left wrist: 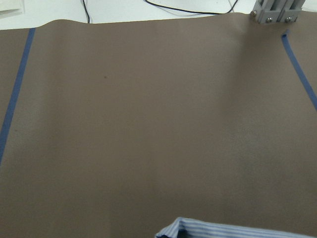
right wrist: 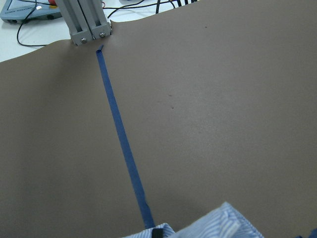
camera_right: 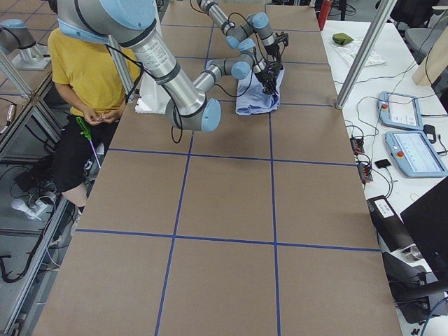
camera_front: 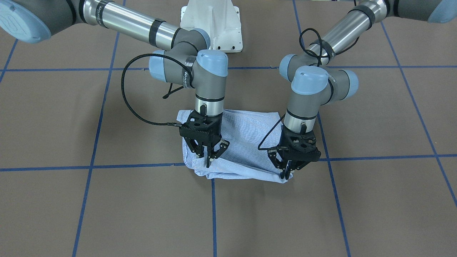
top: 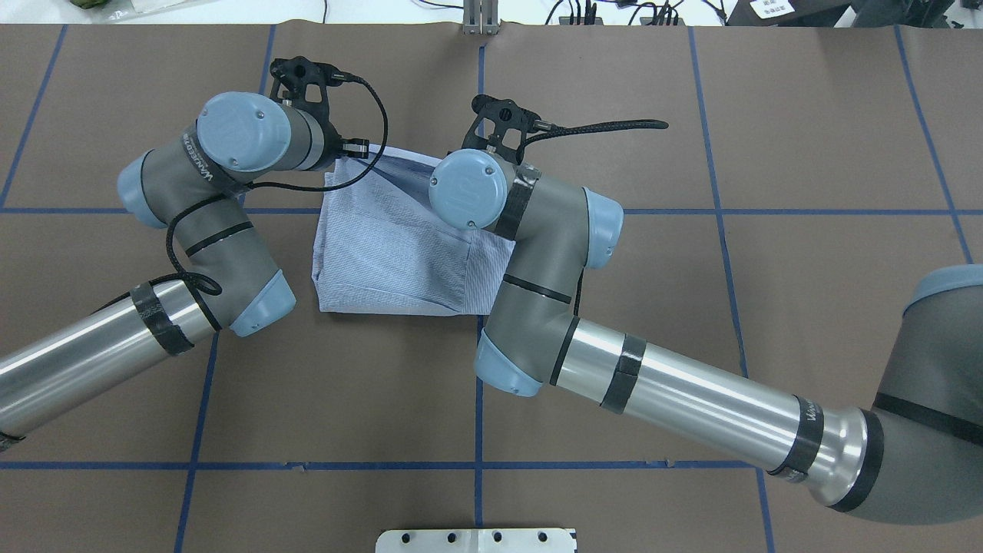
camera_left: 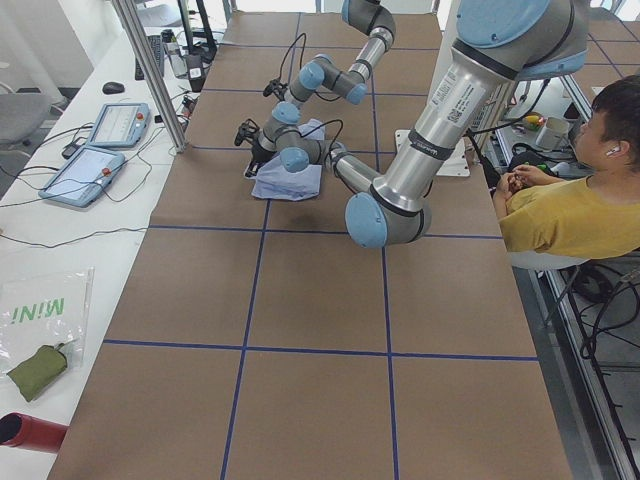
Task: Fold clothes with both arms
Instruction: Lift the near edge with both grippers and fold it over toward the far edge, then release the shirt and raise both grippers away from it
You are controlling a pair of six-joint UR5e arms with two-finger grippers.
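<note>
So the big brown bench (camera_front: 107, 214) with the blue tape grid takes up pretty much everything. Both arms reach out from the white base (camera_front: 210, 25) and bend at the elbow so the wrists point down at an angle over the far edge of the cloth. The right arm (camera_front: 210, 78) comes in longer and lower across the bench. The left arm (camera_front: 307, 92) is tucked a bit tighter, with its cable looping round the wrist.

The shirt (camera_front: 242, 142) sits between them, about mid-bench where two tape lines cross. It's folded into a rough rectangle, and the edge farthest from the robot is bunched and lifted a little.

The left pincer (camera_front: 286, 174) has its fingers pinched together on one far corner of the shirt. The right pincer (camera_front: 210, 161) is at the other far corner, with its fingers drawn almost together on the fabric edge there. In the wrist views you only get a sliver of striped cloth at the bottom.
</note>
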